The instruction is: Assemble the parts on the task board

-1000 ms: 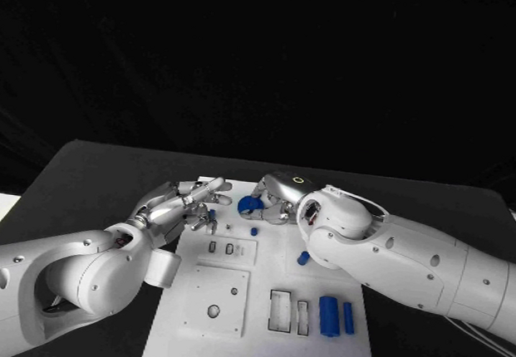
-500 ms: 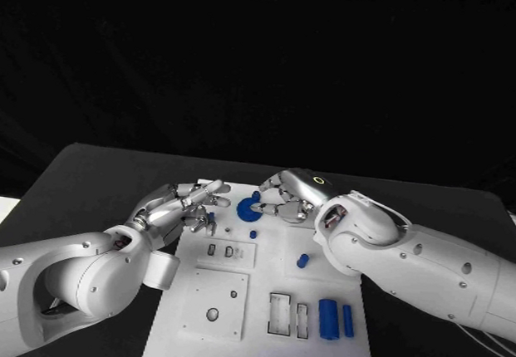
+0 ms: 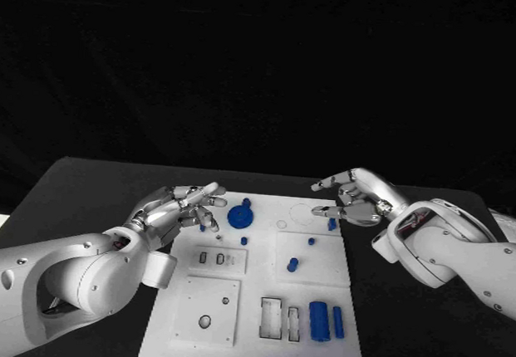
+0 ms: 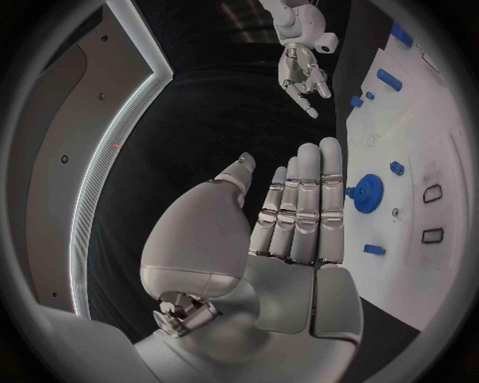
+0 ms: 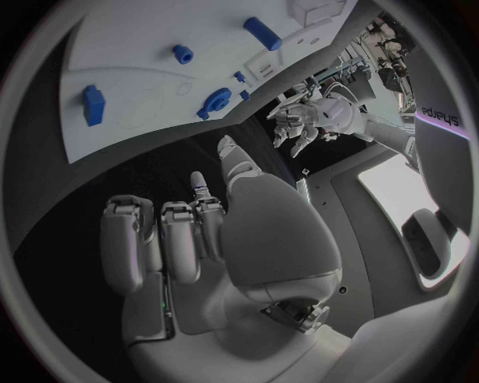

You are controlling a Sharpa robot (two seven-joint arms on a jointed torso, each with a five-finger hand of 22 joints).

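Note:
The white task board [image 3: 323,267] lies in the middle of the black table. A blue gear [image 3: 241,217] sits on its far left part, also seen in the left wrist view [image 4: 367,193] and the right wrist view [image 5: 215,102]. My left hand [image 3: 184,208] hovers just left of the gear, fingers straight and side by side [image 4: 299,215], holding nothing. My right hand [image 3: 353,200] hangs over the board's far right corner, apart from the gear, loosely spread and empty [image 5: 199,231]. A small blue peg [image 3: 331,223] stands just below it.
Small blue pieces [image 3: 310,241] [image 3: 292,264] [image 3: 244,241] stand on the board's middle. Two blue cylinders [image 3: 317,318] [image 3: 338,321] lie near its front right, beside rectangular slots [image 3: 269,317]. Bare black table [image 3: 89,190] stretches to the left and right.
The right hand has let go of the blue gear and pulled away to the right, past the board's far corner. The gear stays on the board. The left hand has hardly moved.

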